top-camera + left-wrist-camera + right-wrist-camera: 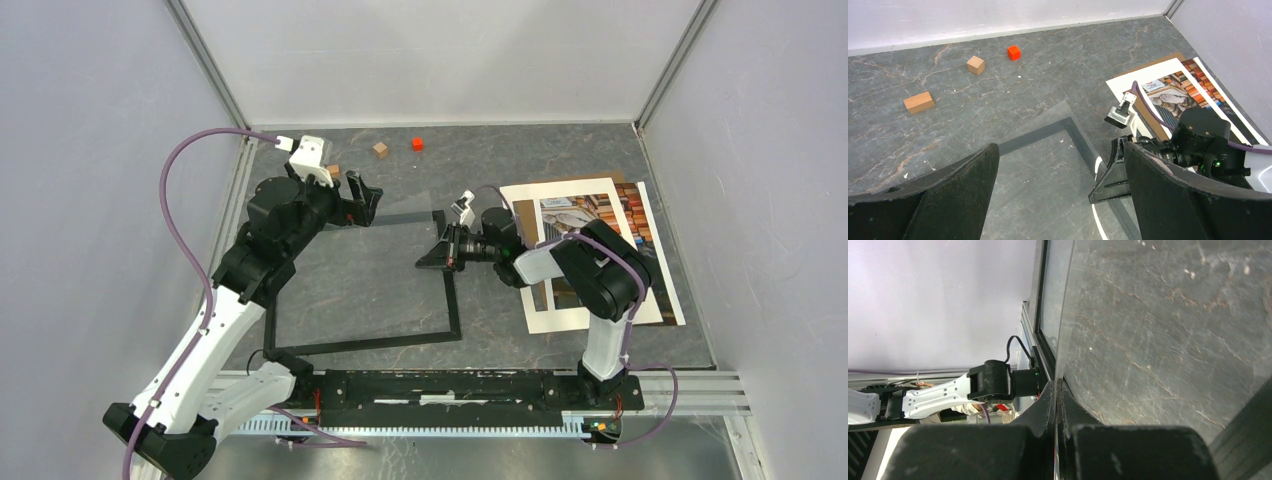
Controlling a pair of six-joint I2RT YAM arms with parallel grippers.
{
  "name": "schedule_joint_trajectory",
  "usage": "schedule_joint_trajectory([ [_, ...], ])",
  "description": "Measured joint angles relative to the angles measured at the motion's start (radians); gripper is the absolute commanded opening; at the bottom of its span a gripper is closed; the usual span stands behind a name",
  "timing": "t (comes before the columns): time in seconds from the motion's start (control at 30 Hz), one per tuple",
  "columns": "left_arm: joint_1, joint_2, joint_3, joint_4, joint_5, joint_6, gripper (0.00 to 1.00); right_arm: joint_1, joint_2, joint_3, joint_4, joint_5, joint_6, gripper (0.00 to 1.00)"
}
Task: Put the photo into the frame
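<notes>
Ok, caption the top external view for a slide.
Right pincer pinches the clear pane over the black frame, left pincer open, photo at right.

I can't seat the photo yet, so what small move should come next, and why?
Probably lift the right gripper a little, raising the clear pane off the frame. Its jaws look shut on the pane's right edge, the pane covers the frame's opening, the left gripper hangs open above it, and the photo lies off to the right.

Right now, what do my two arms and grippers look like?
The left arm and right arm have white links, black joint housings and purple cables. The left gripper and right gripper have broad black fingers, with a white camera module beside each.
</notes>
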Motion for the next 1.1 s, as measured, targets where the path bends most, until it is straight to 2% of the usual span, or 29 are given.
schedule_joint_trajectory([
  [0.2, 0.002, -0.019, 0.000, -0.001, 0.012, 0.000, 1.00, -0.004, -0.065, 0.090, -0.072, 0.002, -0.002, 0.00],
  [0.43, 0.007, -0.129, 0.036, -0.003, 0.049, -0.001, 1.00, 0.007, -0.226, 0.232, -0.190, 0.040, -0.036, 0.00],
  [0.57, 0.007, -0.188, 0.069, -0.002, 0.065, -0.001, 1.00, 0.047, -0.249, 0.350, -0.292, 0.088, -0.066, 0.00],
  [0.7, 0.007, -0.223, 0.130, -0.021, 0.076, -0.002, 1.00, 0.131, -0.222, 0.499, -0.402, 0.135, -0.089, 0.00],
  [0.87, 0.007, -0.249, 0.178, -0.024, 0.081, -0.019, 1.00, 0.249, -0.111, 0.772, -0.515, 0.174, -0.100, 0.00],
  [1.0, 0.007, -0.264, 0.193, -0.029, 0.089, -0.035, 1.00, 0.311, -0.005, 0.982, -0.583, 0.189, -0.103, 0.00],
  [1.1, 0.007, -0.269, 0.204, -0.033, 0.092, -0.042, 1.00, 0.341, 0.048, 1.076, -0.594, 0.195, -0.093, 0.00],
])
